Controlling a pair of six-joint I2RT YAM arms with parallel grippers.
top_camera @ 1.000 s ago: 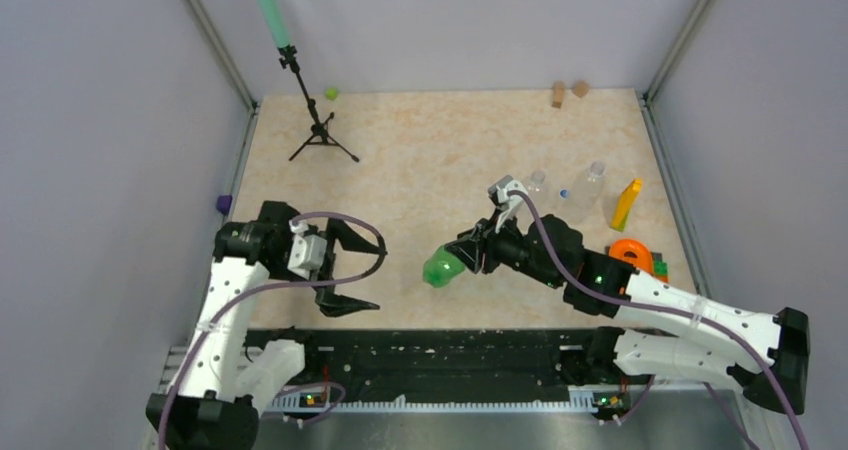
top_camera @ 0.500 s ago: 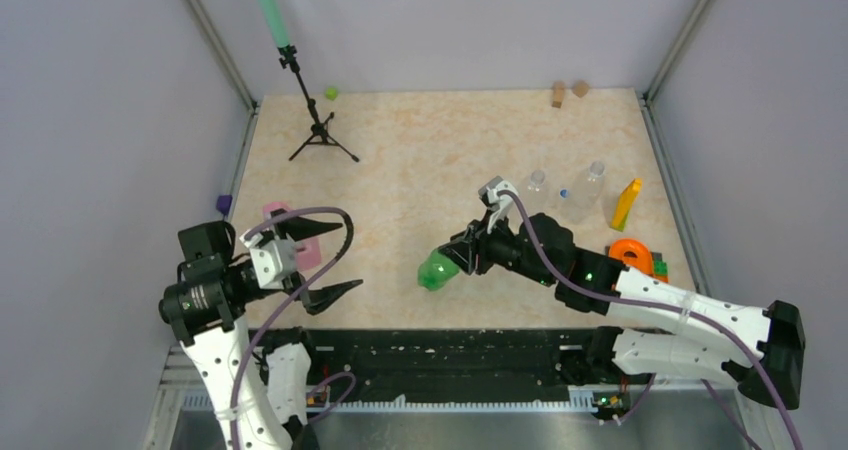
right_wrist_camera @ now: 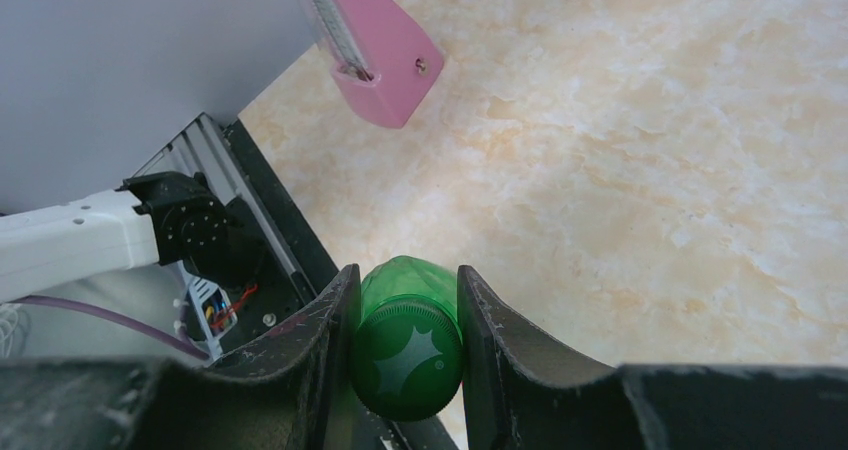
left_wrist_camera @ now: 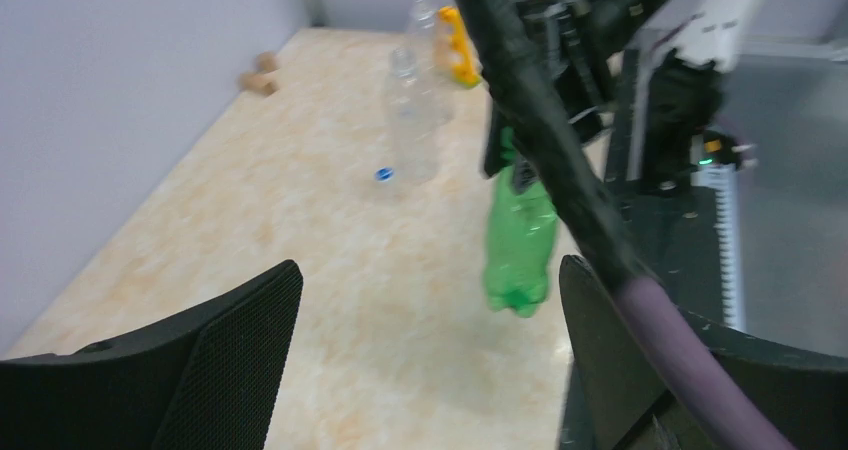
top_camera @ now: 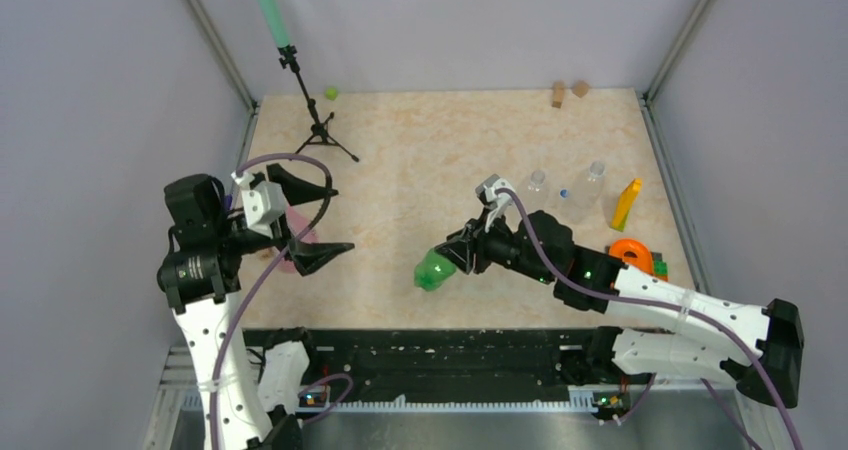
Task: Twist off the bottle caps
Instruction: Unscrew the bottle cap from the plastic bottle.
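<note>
Right gripper (right_wrist_camera: 407, 275) pinches the green bottle (top_camera: 436, 269) at its dark green cap (right_wrist_camera: 407, 360), body jutting beyond the fingertips. Left gripper (top_camera: 338, 220), spread wide, hangs well apart. Next, I'd say, it must clamp that body.

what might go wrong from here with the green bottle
1. The right gripper clamps only the dark green cap, so the green bottle, sticking out unsupported, may sag or slip free.
2. The left gripper is open and apart from the bottle; its purple cable crosses its view of the bottle and might snag as it closes in.
</note>
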